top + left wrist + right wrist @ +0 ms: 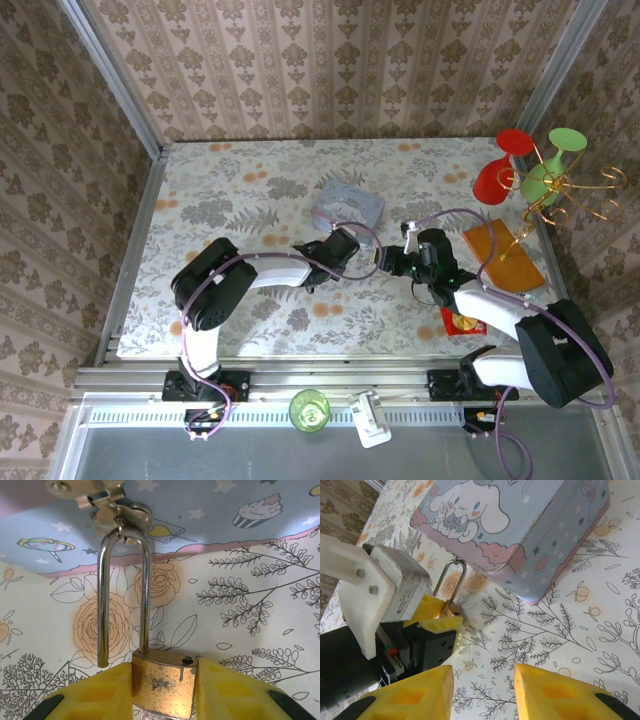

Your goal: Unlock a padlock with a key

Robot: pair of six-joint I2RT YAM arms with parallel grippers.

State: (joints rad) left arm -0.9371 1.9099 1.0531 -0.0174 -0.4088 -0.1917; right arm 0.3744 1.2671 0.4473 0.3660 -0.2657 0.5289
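While low beside tin [210, 525], left pincer [162, 696] tight on padlock [161, 677], right pincer [484, 690] wide

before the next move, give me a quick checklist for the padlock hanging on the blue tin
1. Left fingers pressed on both sides of the small brass padlock: ok
2. Silvery shackle hooked through the latch of the pale blue picture tin: ok
3. Shackle's free leg seated in the body: not ok, it hangs beside it
4. Key in the keyhole: cannot tell
5. Right fingers apart and empty: ok
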